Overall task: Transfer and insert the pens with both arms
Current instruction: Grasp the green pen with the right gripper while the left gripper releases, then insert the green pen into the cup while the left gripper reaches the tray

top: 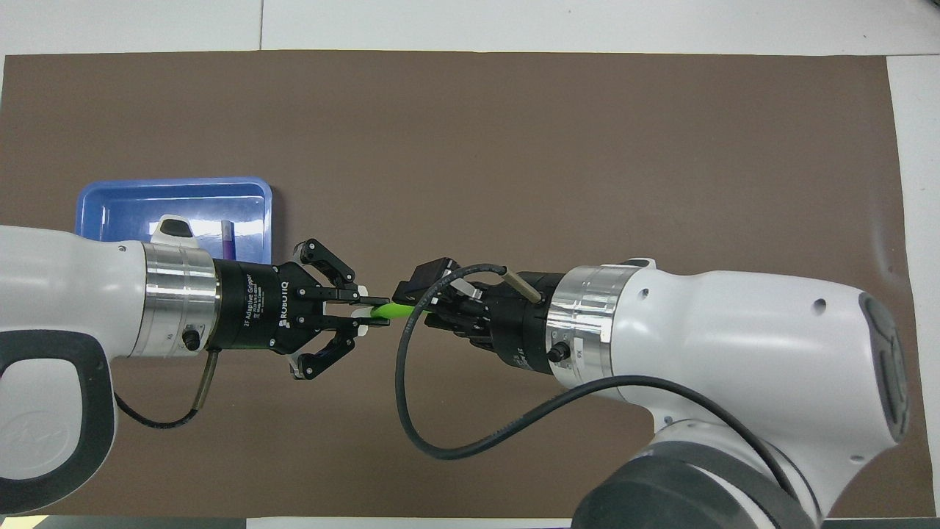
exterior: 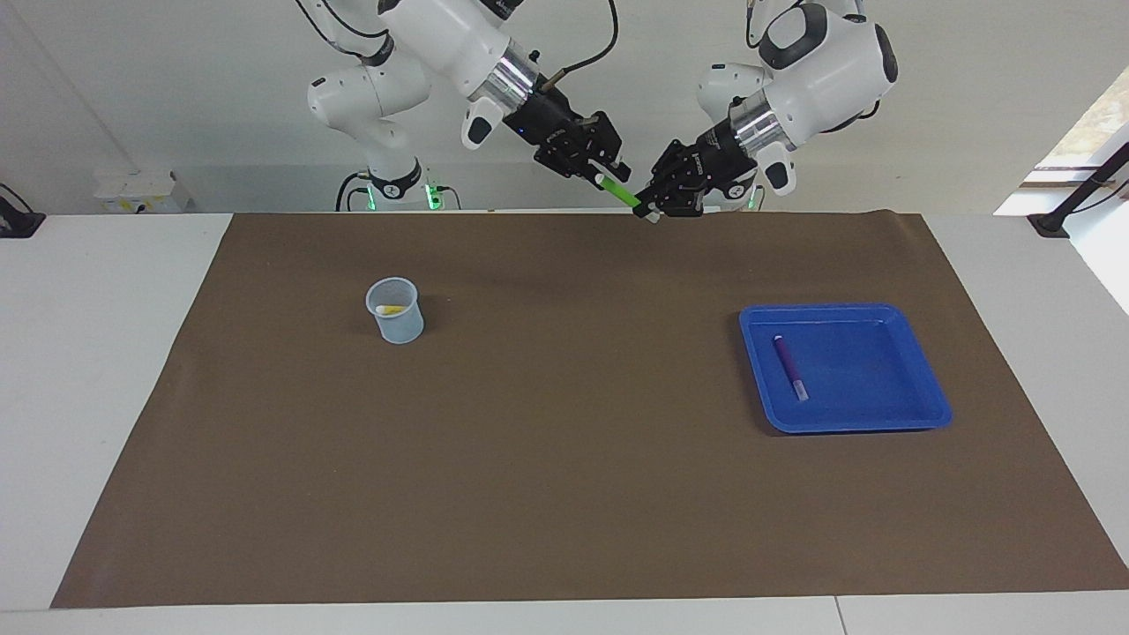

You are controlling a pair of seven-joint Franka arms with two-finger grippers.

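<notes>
The bright green pen [exterior: 619, 191] hangs in the air between my two grippers, over the middle of the brown mat; it also shows in the overhead view [top: 386, 311]. My left gripper [exterior: 651, 210] is shut on its whitish cap end [top: 363, 312]. My right gripper [exterior: 609, 172] is at the pen's other end [top: 415, 300]. The purple pen [exterior: 790, 366] lies in the blue tray [exterior: 873, 388]. The yellow pen [exterior: 388, 310] lies inside the clear cup [exterior: 396, 324].
The blue tray [top: 125, 209] sits toward the left arm's end of the mat, partly under the left arm in the overhead view. The cup stands toward the right arm's end and is hidden in the overhead view. The brown mat [exterior: 564, 459] covers the table.
</notes>
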